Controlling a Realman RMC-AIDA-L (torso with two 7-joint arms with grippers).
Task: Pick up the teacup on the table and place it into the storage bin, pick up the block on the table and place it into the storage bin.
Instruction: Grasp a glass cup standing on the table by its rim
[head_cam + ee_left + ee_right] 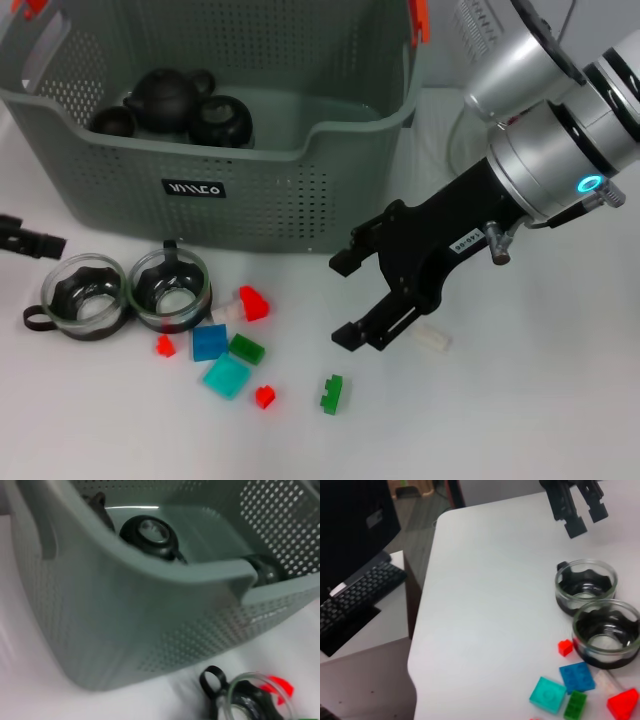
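Note:
The storage bin [250, 190] stands at the back of the table and holds a black teapot [165, 95] and dark cups [150, 532]. In front of it sit two glass teacups [85, 297] [170, 290], also in the right wrist view [585, 582] [606, 630]. Blocks lie beside them: red [253, 302], blue [209, 342], teal [227, 377], green [331, 393] and a clear one [432, 338]. My right gripper [347, 298] hangs open and empty right of the blocks, above the table. My left gripper [581, 507] is at the far left near the bin, its fingers apart.
The table's front edge [422, 630] drops off to a desk with a keyboard [360, 587]. My right arm is by the bin's right corner. More small blocks, red [165, 346] [264, 397] and dark green [246, 348], lie among the others.

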